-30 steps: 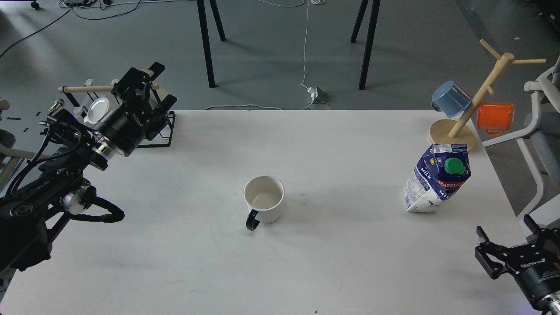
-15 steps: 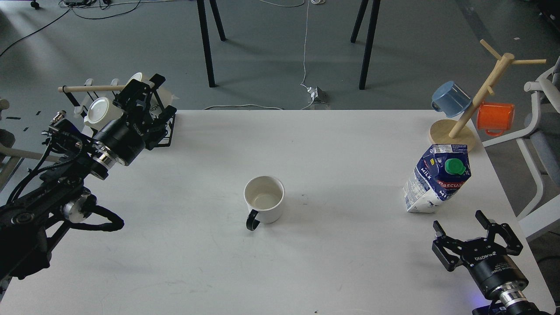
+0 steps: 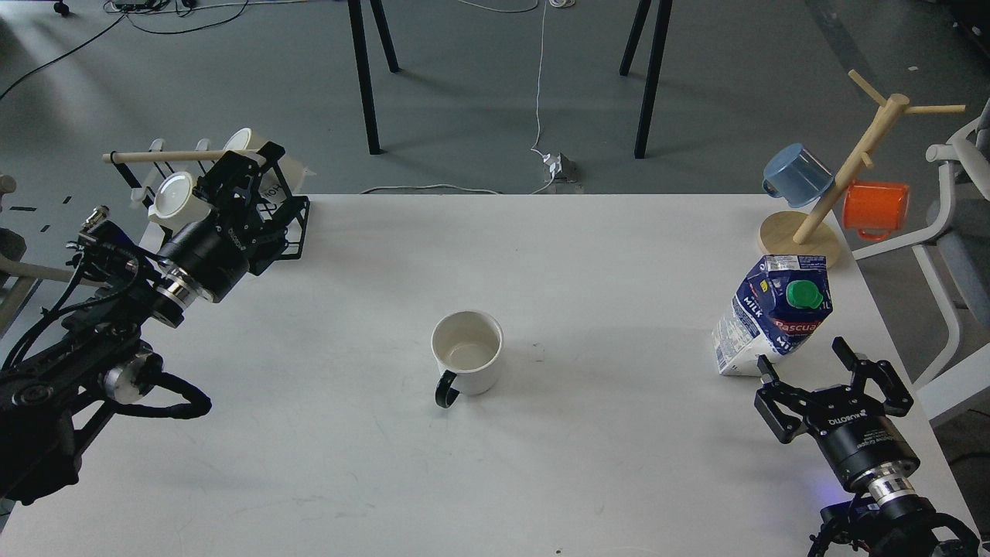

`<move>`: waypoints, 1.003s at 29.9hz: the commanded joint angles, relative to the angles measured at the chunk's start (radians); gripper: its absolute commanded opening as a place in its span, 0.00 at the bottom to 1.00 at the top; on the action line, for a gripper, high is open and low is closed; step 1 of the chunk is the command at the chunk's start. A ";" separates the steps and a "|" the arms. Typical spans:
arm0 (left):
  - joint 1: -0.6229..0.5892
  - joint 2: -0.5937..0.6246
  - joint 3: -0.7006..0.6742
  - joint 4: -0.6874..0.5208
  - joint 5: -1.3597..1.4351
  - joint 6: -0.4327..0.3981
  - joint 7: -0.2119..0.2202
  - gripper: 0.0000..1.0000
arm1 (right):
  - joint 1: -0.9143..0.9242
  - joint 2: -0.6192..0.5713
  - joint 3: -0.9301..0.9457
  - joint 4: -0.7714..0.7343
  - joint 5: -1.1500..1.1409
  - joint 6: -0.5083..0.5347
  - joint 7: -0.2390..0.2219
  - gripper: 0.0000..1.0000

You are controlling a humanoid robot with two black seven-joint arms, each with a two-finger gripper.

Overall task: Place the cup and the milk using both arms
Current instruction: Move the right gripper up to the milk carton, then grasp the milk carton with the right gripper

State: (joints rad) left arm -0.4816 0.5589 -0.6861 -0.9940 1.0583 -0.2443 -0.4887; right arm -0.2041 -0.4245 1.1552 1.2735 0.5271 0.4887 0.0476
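Observation:
The cup (image 3: 467, 353), cream-white with a black handle pointing toward me, stands upright and empty at the middle of the white table (image 3: 588, 255). The milk (image 3: 773, 313), a blue and white carton with a green cap, stands at the right side of the table. My right gripper (image 3: 829, 370) is open, just in front of the carton's base, not touching it. My left gripper (image 3: 246, 172) is at the far left by a black rack; its fingers are dark and I cannot tell them apart.
A black wire rack (image 3: 274, 205) with white mugs (image 3: 174, 197) and a wooden rod stands at the back left corner. A wooden mug tree (image 3: 839, 182) with a blue mug (image 3: 797, 174) and an orange mug (image 3: 875, 207) stands at the back right.
My right gripper has come in from the lower right and moved forward up to the milk carton. My left arm has drawn back and lowered slightly near the rack.

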 commanded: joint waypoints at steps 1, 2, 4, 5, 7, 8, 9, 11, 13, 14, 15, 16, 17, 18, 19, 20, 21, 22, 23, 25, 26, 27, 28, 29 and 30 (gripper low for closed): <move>0.001 -0.001 0.000 0.000 0.000 0.000 0.000 0.98 | 0.037 0.006 -0.003 -0.014 0.001 0.000 0.000 0.99; 0.003 -0.001 0.000 0.000 0.000 0.000 0.000 0.98 | 0.046 0.010 -0.005 -0.020 0.001 0.000 0.000 0.99; 0.006 -0.001 0.000 0.000 0.000 0.000 0.000 0.98 | 0.057 0.019 -0.005 -0.025 0.001 0.000 -0.002 0.99; 0.006 0.001 0.000 0.000 0.000 0.000 0.000 0.98 | 0.063 0.021 -0.003 -0.025 0.001 0.000 0.000 0.99; 0.009 0.001 0.000 0.000 0.000 0.002 0.000 0.98 | 0.077 0.023 -0.005 -0.036 0.001 0.000 0.000 0.99; 0.009 0.001 0.000 0.000 0.000 0.002 0.000 0.98 | 0.084 0.024 -0.005 -0.040 0.001 0.000 0.000 0.99; 0.011 0.003 0.000 0.000 0.000 0.002 0.000 0.98 | 0.092 0.033 -0.006 -0.048 0.001 0.000 0.000 0.99; 0.017 0.003 0.000 0.000 0.000 0.003 0.000 0.98 | 0.100 0.046 -0.006 -0.059 0.001 0.000 0.000 0.99; 0.023 0.004 0.000 0.000 0.000 0.003 0.000 0.98 | 0.103 0.049 -0.006 -0.060 0.001 0.000 0.000 0.99; 0.024 0.004 0.000 0.000 0.000 0.003 0.000 0.98 | 0.104 0.050 -0.008 -0.060 0.001 0.000 0.000 0.98; 0.024 0.004 0.000 0.000 0.000 0.005 0.000 0.98 | 0.106 0.050 -0.009 -0.060 0.001 0.000 0.000 0.98; 0.026 0.004 0.000 0.000 0.000 0.005 0.000 0.98 | 0.106 0.052 -0.011 -0.060 0.001 0.000 0.000 0.98; 0.028 0.004 -0.003 0.000 0.000 0.005 0.000 0.98 | 0.107 0.058 -0.009 -0.060 0.001 0.000 0.000 0.97; 0.032 0.004 -0.003 0.000 0.000 0.007 0.000 0.98 | 0.107 0.059 -0.009 -0.060 0.001 0.000 0.000 0.97; 0.035 0.004 -0.003 0.000 0.000 0.007 0.000 0.98 | 0.107 0.061 -0.009 -0.060 0.001 0.000 0.000 0.95; 0.038 0.004 -0.003 0.000 0.000 0.007 0.000 0.98 | 0.107 0.061 -0.009 -0.062 0.001 0.000 0.000 0.92; 0.038 0.003 0.000 0.000 0.000 0.008 0.000 0.98 | 0.107 0.062 -0.009 -0.063 0.001 0.000 0.000 0.89; 0.040 0.003 0.000 0.000 0.000 0.008 0.000 0.98 | 0.107 0.064 -0.009 -0.069 0.001 0.000 0.000 0.85; 0.041 0.003 0.000 0.000 0.000 0.008 0.000 0.98 | 0.109 0.062 -0.009 -0.071 0.001 0.000 0.000 0.82; 0.041 0.003 0.000 0.000 0.000 0.008 0.000 0.98 | 0.109 0.062 -0.009 -0.072 0.001 0.000 0.000 0.71; 0.041 0.003 0.000 0.000 0.000 0.008 0.000 0.98 | 0.109 0.062 -0.009 -0.072 0.001 0.000 0.000 0.65; 0.041 0.003 0.000 0.001 0.000 0.008 0.000 0.98 | 0.109 0.062 -0.009 -0.072 0.001 0.000 0.000 0.60; 0.041 0.003 0.000 0.001 0.000 0.008 0.000 0.98 | 0.107 0.062 -0.009 -0.072 0.001 0.000 0.000 0.53; 0.041 0.003 -0.003 0.001 0.000 0.008 0.000 0.98 | 0.107 0.062 -0.008 -0.071 0.001 0.000 0.000 0.44; 0.041 0.003 -0.003 0.001 0.000 0.008 0.000 0.98 | 0.109 0.064 -0.008 -0.072 0.001 0.000 0.000 0.35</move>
State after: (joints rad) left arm -0.4405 0.5616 -0.6859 -0.9933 1.0585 -0.2362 -0.4888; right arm -0.0951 -0.3621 1.1458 1.2015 0.5277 0.4887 0.0475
